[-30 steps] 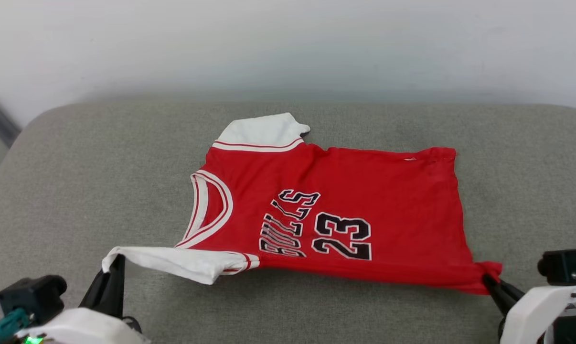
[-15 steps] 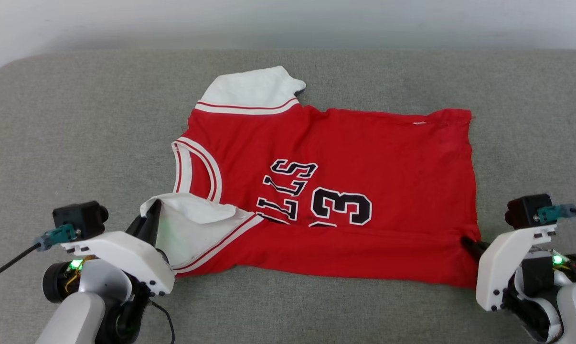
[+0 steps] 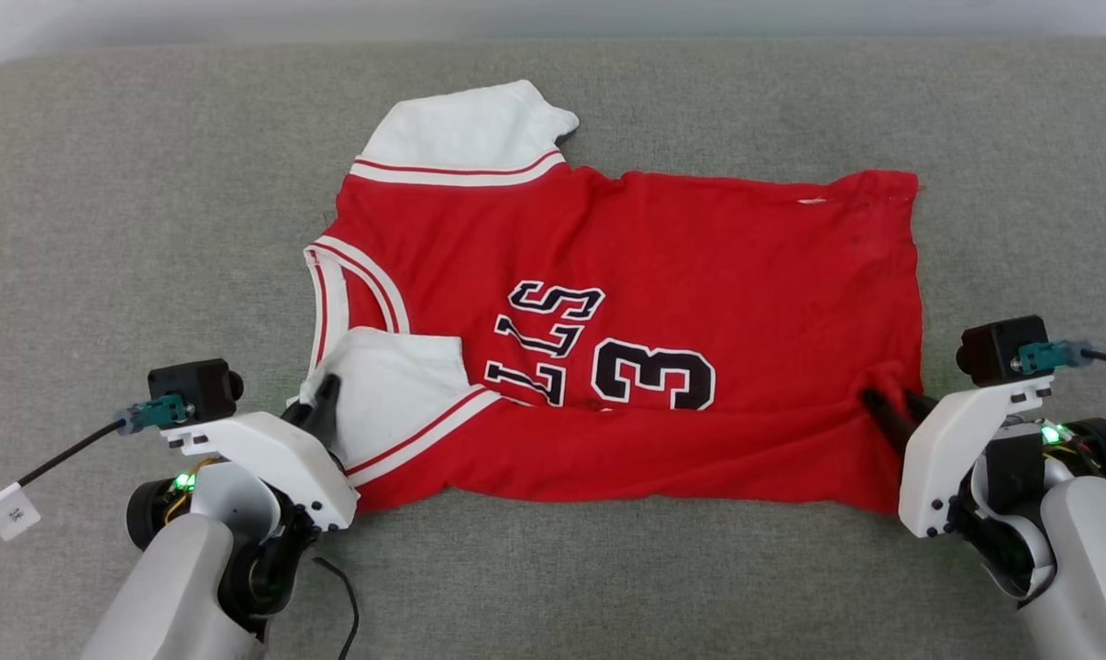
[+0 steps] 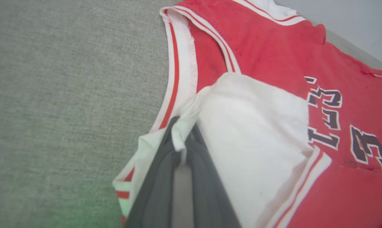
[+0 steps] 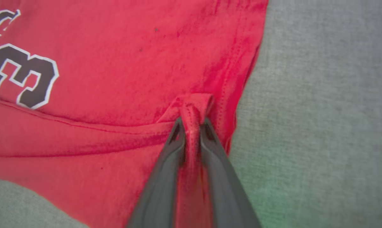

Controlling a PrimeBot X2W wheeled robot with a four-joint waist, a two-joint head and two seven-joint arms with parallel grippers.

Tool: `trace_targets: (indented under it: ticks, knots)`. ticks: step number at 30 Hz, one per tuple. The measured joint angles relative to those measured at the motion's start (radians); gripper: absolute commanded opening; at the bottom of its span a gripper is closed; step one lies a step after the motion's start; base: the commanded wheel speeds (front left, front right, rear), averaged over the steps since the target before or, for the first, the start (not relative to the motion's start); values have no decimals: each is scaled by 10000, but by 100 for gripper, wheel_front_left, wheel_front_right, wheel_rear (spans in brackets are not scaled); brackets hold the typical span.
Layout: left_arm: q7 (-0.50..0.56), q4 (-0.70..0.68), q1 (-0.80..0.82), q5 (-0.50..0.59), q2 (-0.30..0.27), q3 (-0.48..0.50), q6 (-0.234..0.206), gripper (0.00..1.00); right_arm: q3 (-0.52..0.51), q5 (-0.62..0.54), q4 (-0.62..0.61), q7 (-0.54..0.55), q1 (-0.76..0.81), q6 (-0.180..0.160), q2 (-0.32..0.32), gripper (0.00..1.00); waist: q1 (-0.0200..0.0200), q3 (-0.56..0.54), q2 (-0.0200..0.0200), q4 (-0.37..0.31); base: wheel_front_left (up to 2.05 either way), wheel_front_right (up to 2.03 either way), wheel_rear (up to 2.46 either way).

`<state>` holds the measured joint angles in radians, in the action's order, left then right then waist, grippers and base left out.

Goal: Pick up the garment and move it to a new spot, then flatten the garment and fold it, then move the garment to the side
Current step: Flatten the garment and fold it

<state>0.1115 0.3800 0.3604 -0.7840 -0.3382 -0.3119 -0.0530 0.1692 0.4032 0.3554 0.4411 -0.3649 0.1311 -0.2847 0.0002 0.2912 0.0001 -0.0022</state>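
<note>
i've swung the near edge of the garment (image 3: 654,247) inward, left hand (image 3: 326,390) and right hand (image 3: 874,403) both clamped on it: fold begun.

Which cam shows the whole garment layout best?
Head view: the whole garment lies in frame, near edge folded over, left gripper and right gripper pinching its near corners. Left wrist view gives the white sleeve and neckline close up; right wrist view, the red hem corner and the 3.
</note>
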Motion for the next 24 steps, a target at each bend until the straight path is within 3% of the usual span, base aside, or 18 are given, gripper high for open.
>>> trace_targets:
  ticks: [6,13,18,24]
  knots:
    - [-303,416,58,-75,-4,56,159,100,282,232,-25,-1737,159,0,-205,100,0,-406,0,44,0,0,0]
    - [136,-420,-489,-94,-757,178,46,100,-115,-77,-857,-4088,706,0,-263,100,-1,-1208,0,-41,0,0,0]
    - [1417,-1492,-989,-207,-1634,213,-286,100,-723,-777,-1781,-4989,1253,0,35,100,-2,-1751,0,-207,0,0,0]
    - [3605,-2633,-1520,-744,-2587,205,-757,100,-1262,-1407,-3072,-5028,2048,-2,660,100,-2,-1950,0,-599,0,0,0]
